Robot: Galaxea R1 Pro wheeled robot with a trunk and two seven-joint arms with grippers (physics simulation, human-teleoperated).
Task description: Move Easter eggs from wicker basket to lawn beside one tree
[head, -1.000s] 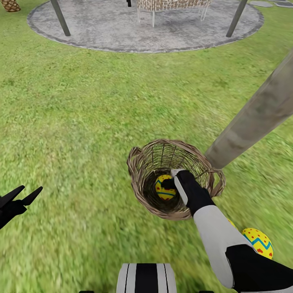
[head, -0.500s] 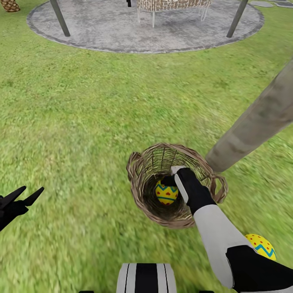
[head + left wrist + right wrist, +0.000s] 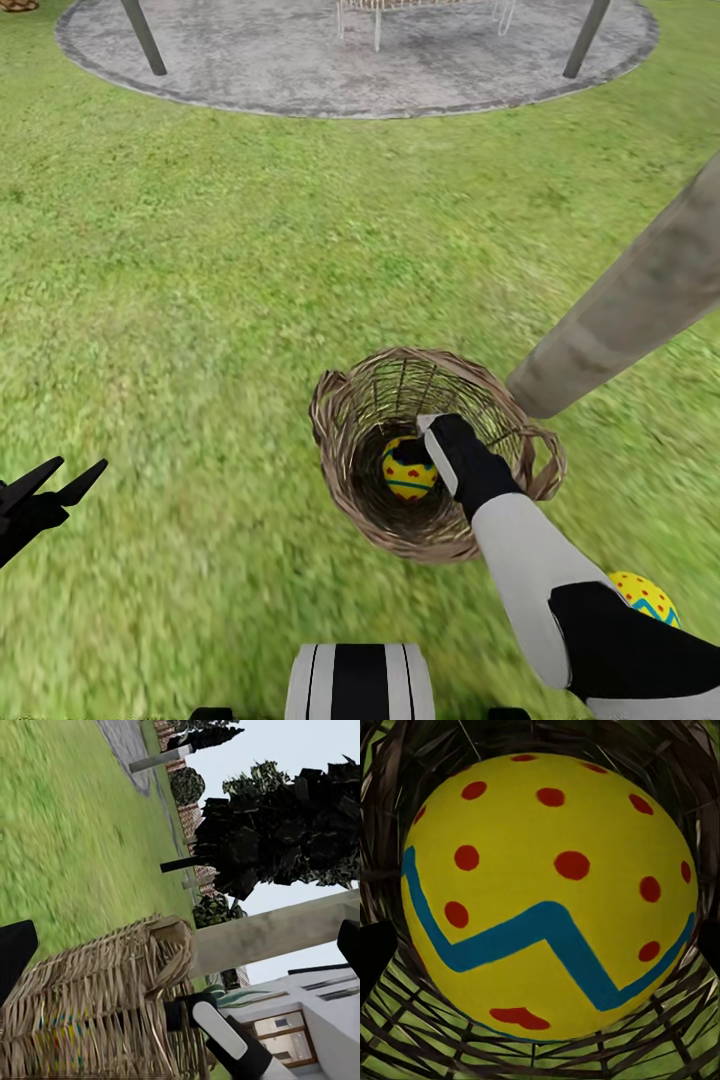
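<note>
with the right gripper (image 3: pixel 418 450) sunk inside the round tan woven wicker basket (image 3: pixel 345 470), the yellow easter egg with blue zigzag and red spots (image 3: pixel 408 472) sits dead ahead between its dark fingertips at the basket floor, its blunt end facing the wrist camera; whether the jaws have closed on it, i cannot tell. wicker walls crowd every side, so straight up is the way out. the pale grey-beige tree trunk (image 3: pixel 620 300) stands just beside the basket, another egg (image 3: pixel 645 597) already on the green grass lawn (image 3: pixel 200 300) near it. the left gripper (image 3: pixel 58 481) hangs open, well apart
</note>
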